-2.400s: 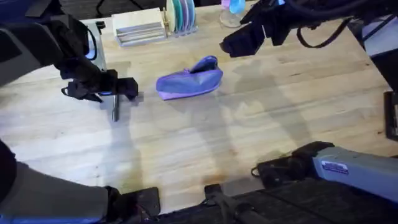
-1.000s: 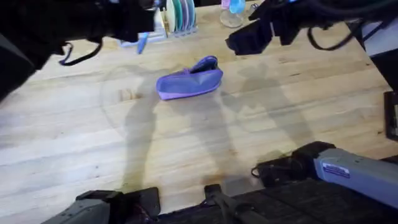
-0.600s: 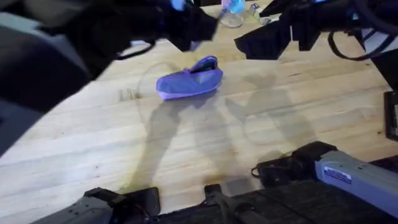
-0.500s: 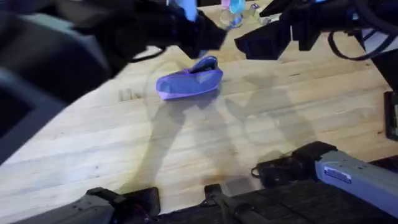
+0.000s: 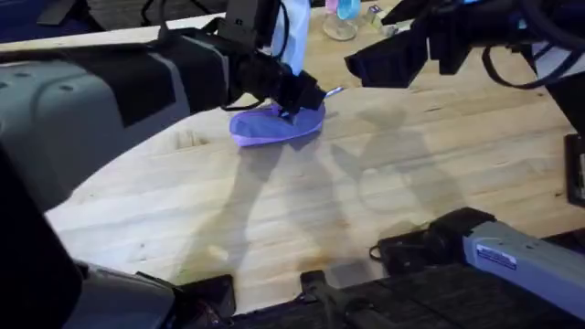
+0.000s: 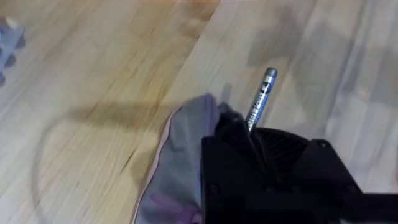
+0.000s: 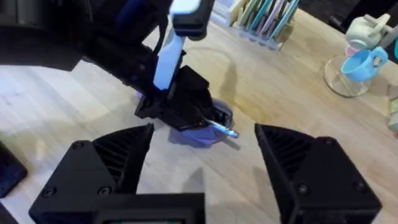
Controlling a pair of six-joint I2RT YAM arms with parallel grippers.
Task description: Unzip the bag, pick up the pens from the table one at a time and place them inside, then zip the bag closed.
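At the lower edge of the overhead frame sit the arm bases; above them bare table (image 5: 384, 192) runs up to the bag (image 5: 265, 128), which lies left of centre in the upper half. The left pincer (image 5: 297, 99) is over the bag's right end, pinching a pen (image 5: 331, 91) whose silvery tip pokes out toward the right. In the left wrist frame that pen (image 6: 258, 102) rises from between the black fingers at lower centre, with the bag's (image 6: 180, 162) soft lavender fabric just to the left. The bag's mouth looks gaping at that end, though the pincer hides most of it.

Farther off, in the upper right of the overhead frame, the right pincer (image 5: 388, 62) hovers clear of the bag — its fingers (image 7: 112, 162) spread wide and holding nothing.

The pen is light, stiff and smooth, so a hold near mid-length should keep it from pivoting. The bag is limp cloth that will likely slide or fold under a push — steadying its fabric near the zipper end seems wise while the pen goes in.
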